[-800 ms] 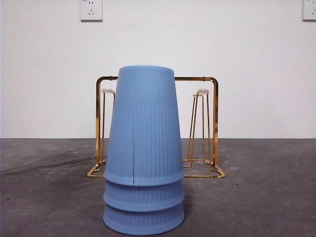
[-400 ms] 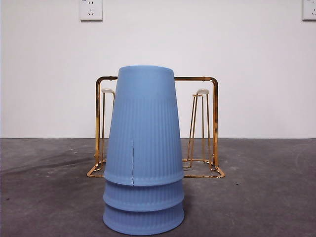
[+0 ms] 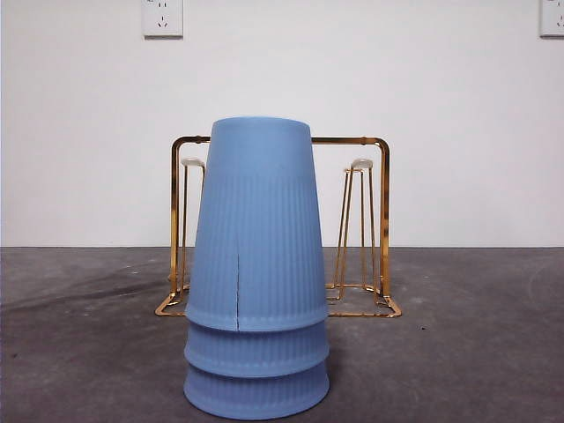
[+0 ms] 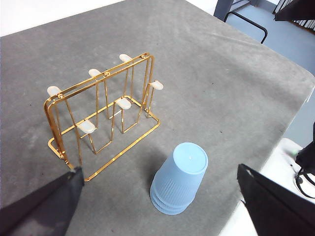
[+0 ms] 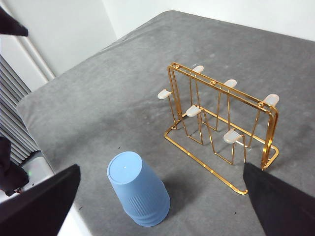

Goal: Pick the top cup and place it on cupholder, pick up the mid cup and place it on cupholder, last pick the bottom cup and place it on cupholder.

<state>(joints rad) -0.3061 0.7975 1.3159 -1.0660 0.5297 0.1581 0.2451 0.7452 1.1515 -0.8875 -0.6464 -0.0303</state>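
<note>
Three light blue ribbed cups stand upside down, nested in one stack, near the table's front. The top cup (image 3: pixel 256 220) has a thin dark split rising from its rim; the mid cup (image 3: pixel 256 351) and bottom cup (image 3: pixel 256 392) show only as bands under it. Behind the stack stands the gold wire cupholder (image 3: pixel 382 220) with white-tipped pegs, all bare. My left gripper (image 4: pixel 157 171) hangs open high above the table, with the stack (image 4: pixel 179 179) and cupholder (image 4: pixel 103 108) below it. My right gripper (image 5: pixel 161 166) is also open and high, over the stack (image 5: pixel 138 189) and cupholder (image 5: pixel 221 123).
The grey table (image 3: pixel 476 352) ends at an edge (image 4: pixel 302 88) close to the stack on one side and at an edge (image 5: pixel 34 103) on the other. A white wall with two sockets (image 3: pixel 162 18) rises behind the cupholder.
</note>
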